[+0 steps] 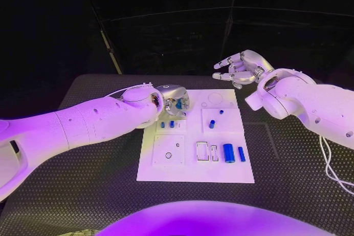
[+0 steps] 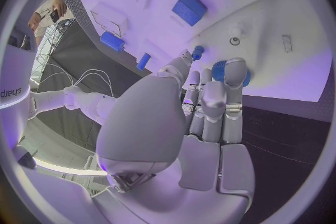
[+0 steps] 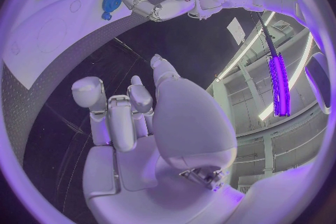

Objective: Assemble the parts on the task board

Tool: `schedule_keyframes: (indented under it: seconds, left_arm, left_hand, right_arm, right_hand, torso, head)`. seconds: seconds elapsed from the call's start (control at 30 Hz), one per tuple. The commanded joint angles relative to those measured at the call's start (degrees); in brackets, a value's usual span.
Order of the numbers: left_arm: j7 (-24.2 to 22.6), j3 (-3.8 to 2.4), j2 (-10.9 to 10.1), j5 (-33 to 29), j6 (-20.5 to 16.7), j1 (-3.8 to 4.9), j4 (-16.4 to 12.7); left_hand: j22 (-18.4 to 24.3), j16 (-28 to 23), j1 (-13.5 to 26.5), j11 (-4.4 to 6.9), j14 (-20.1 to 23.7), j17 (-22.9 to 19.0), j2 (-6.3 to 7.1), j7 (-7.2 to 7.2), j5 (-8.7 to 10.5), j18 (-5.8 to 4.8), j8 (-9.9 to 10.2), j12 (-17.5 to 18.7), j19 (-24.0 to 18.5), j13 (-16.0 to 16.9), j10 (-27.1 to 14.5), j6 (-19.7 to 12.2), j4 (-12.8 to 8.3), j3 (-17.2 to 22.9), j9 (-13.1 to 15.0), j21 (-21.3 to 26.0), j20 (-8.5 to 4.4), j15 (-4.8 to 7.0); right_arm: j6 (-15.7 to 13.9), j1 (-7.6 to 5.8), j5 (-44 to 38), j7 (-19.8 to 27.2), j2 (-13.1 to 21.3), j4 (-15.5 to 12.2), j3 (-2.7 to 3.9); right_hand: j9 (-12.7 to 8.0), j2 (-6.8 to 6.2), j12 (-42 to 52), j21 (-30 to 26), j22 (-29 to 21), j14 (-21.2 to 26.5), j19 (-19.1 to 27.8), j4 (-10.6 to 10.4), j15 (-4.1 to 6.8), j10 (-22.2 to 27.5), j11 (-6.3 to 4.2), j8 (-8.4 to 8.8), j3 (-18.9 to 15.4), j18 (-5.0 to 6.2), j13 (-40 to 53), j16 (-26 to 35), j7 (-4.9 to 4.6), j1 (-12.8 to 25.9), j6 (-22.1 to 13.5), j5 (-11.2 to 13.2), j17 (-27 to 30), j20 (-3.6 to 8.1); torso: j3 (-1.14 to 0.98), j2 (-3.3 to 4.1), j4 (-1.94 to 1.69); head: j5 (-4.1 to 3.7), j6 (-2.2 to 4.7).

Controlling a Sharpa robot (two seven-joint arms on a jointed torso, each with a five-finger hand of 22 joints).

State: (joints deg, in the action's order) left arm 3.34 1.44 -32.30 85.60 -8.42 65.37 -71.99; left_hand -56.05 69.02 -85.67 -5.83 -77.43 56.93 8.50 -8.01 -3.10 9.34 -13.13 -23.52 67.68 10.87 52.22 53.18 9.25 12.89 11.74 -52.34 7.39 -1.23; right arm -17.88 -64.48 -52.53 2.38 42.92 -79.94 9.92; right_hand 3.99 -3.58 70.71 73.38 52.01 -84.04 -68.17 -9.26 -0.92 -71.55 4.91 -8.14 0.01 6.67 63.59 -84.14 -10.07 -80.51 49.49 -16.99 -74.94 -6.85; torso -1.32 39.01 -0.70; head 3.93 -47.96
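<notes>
Nearest the head camera, on the near half of the flat white task board [image 1: 158, 174], lie 2 blue cylinders side by side, a thick one [image 1: 228, 153] and a thin one [image 1: 241, 154], just beside 2 pale rectangular frames [image 1: 202, 151]. Farther back, small blue parts stand in the board: 2 short pegs [image 1: 167, 125] by the left hand and a blue block [image 1: 212, 124] near the middle. Over the board's far left corner, the silver left hand [image 1: 174, 101] curls its fingers around a round blue part [image 2: 219, 70]. Off the board's far right corner, the silver right hand [image 1: 240, 68] hangs above the black mesh table [image 1: 81, 190], fingers loosely spread, holding nothing.
</notes>
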Motion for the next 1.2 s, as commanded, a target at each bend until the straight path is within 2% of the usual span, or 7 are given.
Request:
schedule_keyframes:
  seconds: [0.03, 0.63, 1.07, 1.2]
  left_arm:
    - [0.58, -0.02, 0.23, 1.84, 2.67, 0.02, 0.33]
    - [-0.13, 0.01, 1.24, 2.05, 3.31, -0.26, 1.94]
    - [-0.43, 0.03, 2.15, 2.05, 4.49, -0.40, 2.74]
    - [-0.33, 0.03, 2.21, 2.05, 4.99, -0.42, 2.97]
  left_hand:
    - [-0.23, 0.39, -0.62, 0.14, -0.46, 0.18, -0.04, 0.10, 0.30, -0.69, 0.38, 0.24, 0.44, -0.29, 0.60, 0.63, -0.08, -0.01, -0.24, -0.27, -0.06, -0.03]
    - [-3.83, 3.49, -1.91, 0.80, -2.17, 2.45, -1.08, 0.72, 0.29, -1.31, 1.18, 2.01, 2.39, -2.57, 4.30, 3.79, -0.27, 2.34, -1.70, -3.84, -0.58, 0.56]
    - [-4.95, 4.24, -1.52, 0.63, -2.45, 2.36, -0.24, 0.88, 0.31, -1.52, 2.91, 4.08, 2.77, -4.21, 5.21, 3.75, -0.11, 3.34, -3.03, -4.69, -0.65, 0.48]
    - [-5.01, 4.28, -1.50, 0.51, -2.39, 2.20, -0.01, 0.92, 0.31, -1.52, 3.27, 4.50, 2.70, -4.50, 5.15, 3.66, -0.17, 3.44, -3.28, -4.66, -0.59, 0.40]
  right_arm:
    - [0.34, -0.10, 0.12, 0.52, -0.06, -0.03, 0.03]
    - [0.47, -0.08, 0.12, 0.52, -0.31, 0.18, 0.03]
    - [0.42, -0.08, 0.12, 0.52, -0.42, 0.25, 0.03]
    - [0.38, -0.08, 0.12, 0.54, -0.43, 0.28, 0.03]
  right_hand:
    - [-0.08, 0.49, -0.08, -0.35, 0.04, -2.76, 0.48, 0.08, 0.37, 0.35, 0.02, -0.22, -0.31, 0.59, 0.02, 0.32, 0.10, -0.08, -0.08, -0.28, -1.17, 0.05]
    - [-0.08, 0.64, -0.01, -0.42, -0.09, -2.78, 0.53, 0.11, 0.38, 0.29, 0.00, -0.27, -0.25, 0.61, 0.08, 0.29, 0.11, -0.16, -0.08, -0.33, -1.28, 0.05]
    - [-0.08, 0.69, -0.02, -0.43, -0.10, -2.77, 0.54, 0.10, 0.39, 0.30, 0.00, -0.29, -0.24, 0.61, 0.05, 0.32, 0.11, -0.15, -0.08, -0.33, -1.22, 0.05]
    - [-0.08, 0.70, -0.07, -0.48, -0.20, -2.77, 0.59, 0.10, 0.39, 0.35, 0.00, -0.29, -0.24, 0.63, -0.02, 0.33, 0.11, -0.15, -0.08, -0.34, -1.20, 0.06]
  torso:
    - [-0.01, -0.02, 0.00]
    - [-0.02, -0.04, -0.01]
    - [-0.06, -0.07, -0.02]
    - [-0.01, -0.06, -0.02]
  head:
    - [0.11, -0.09]
    - [0.22, -0.08]
    - [0.42, -0.24]
    - [0.33, -0.29]
